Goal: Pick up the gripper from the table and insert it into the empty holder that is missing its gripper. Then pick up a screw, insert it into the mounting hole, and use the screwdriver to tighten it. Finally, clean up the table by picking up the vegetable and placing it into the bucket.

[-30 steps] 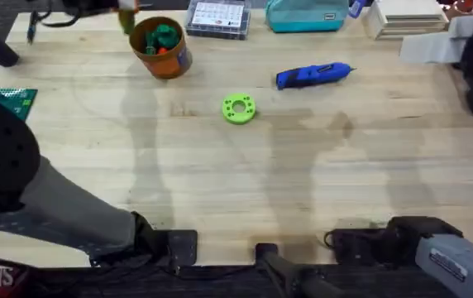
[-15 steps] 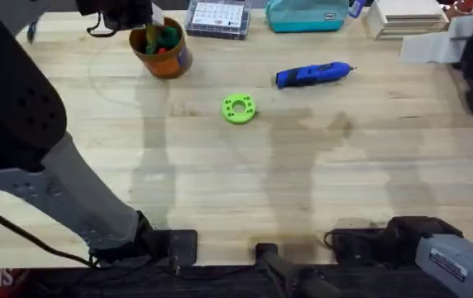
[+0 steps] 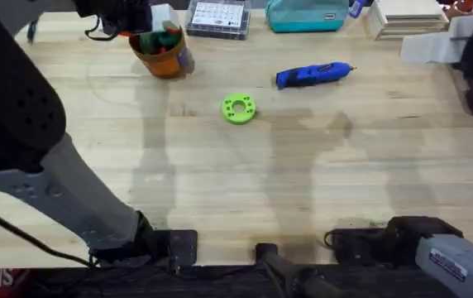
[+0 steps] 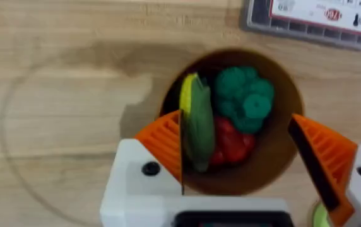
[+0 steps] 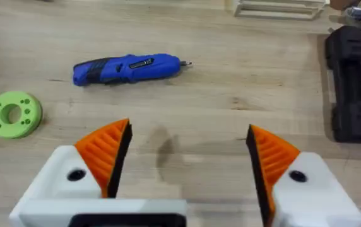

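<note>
One risk: the vegetable (image 4: 196, 123) clings to a pad of the spread left gripper (image 4: 243, 148) above the bucket (image 4: 275, 161) and could lift back out.

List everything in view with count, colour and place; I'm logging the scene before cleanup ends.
bucket: 1, orange, table's far left.
vegetable: 1, yellow-green, in the bucket beside a green and a red toy.
screwdriver: 1, blue, lying far centre-right.
ring disc: 1, green, table centre.
parts box: 1, clear, far edge.
pouch: 1, teal, far edge.
case: 1, black, far right.
left end effector: open over the bucket.
right end effector: open above bare table.
</note>
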